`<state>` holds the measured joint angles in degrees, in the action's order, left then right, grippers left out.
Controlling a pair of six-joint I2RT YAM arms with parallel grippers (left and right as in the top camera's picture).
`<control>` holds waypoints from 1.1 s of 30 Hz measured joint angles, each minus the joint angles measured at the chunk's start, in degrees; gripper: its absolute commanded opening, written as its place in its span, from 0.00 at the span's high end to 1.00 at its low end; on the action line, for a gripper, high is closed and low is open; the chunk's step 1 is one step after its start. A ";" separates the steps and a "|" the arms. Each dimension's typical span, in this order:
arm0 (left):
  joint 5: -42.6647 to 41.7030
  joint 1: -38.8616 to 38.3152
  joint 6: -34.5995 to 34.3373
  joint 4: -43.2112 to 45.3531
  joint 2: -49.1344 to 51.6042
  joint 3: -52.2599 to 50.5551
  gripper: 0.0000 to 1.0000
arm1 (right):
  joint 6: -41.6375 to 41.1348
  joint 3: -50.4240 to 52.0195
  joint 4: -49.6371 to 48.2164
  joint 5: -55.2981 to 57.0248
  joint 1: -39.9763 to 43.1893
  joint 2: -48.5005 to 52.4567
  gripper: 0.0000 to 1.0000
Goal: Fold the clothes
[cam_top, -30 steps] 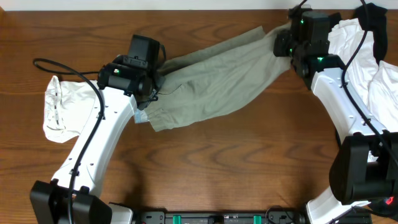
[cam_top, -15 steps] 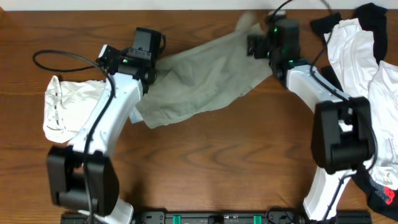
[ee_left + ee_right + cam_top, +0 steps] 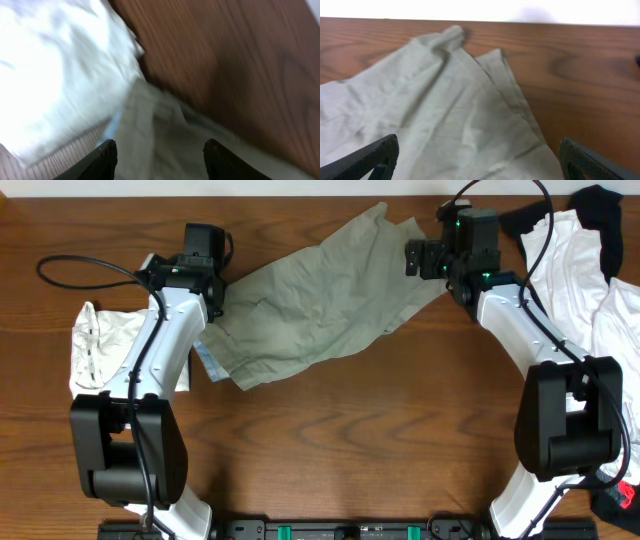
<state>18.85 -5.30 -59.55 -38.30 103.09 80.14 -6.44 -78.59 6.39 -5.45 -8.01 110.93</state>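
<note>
Table (image 3: pixel 330 440): left fingers (image 3: pixel 102 161) part open, right fingers (image 3: pixel 372 159) wide apart, empty, over khaki garment (image 3: pixel 430 115).

Wood everywhere here: the bench (image 3: pixel 330 440) fills the overhead view, a warm reddish-brown top with long dark grain and a few broad swirls toward the front. Along the far edge runs a pale strip (image 3: pixel 250 188), bright and featureless; wall or floor, there's no telling. At the near edge a black rail (image 3: pixel 350 531) with green tabs crosses the frame. The light is soft and even, shadows faint, with a mild sheen on the wood in the right wrist view. The left wrist view is blurred.
</note>
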 measured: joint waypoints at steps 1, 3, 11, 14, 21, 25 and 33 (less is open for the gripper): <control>-1.92 -0.07 1.27 0.00 0.00 0.00 0.42 | 0.46 0.00 -0.07 -0.74 -0.09 0.00 0.01; -6.47 -0.13 3.76 -0.15 0.00 0.00 0.41 | 1.01 0.00 -0.04 -1.51 -0.17 0.07 0.01; -20.28 -0.46 12.46 -6.93 0.00 0.00 0.42 | -0.39 -0.04 0.20 -3.50 0.57 2.97 0.01; -21.99 -0.83 14.05 -10.34 0.00 -0.02 0.42 | -1.55 -0.04 0.15 -5.70 1.44 5.92 0.01; -23.23 -2.58 15.47 -13.73 0.00 -0.02 0.42 | -2.75 0.00 -5.53 -9.01 2.01 10.03 0.01; -23.43 -4.96 16.26 -13.88 0.00 0.00 0.42 | -3.13 -0.02 -9.66 -11.13 1.99 11.10 0.01; -23.67 -8.33 17.81 -14.71 0.00 -0.02 0.42 | -3.04 -0.17 -3.28 -11.65 1.99 13.88 0.01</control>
<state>-4.82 -13.63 -41.74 -53.01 103.09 80.12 -9.47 -78.76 3.11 -17.10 -6.02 124.81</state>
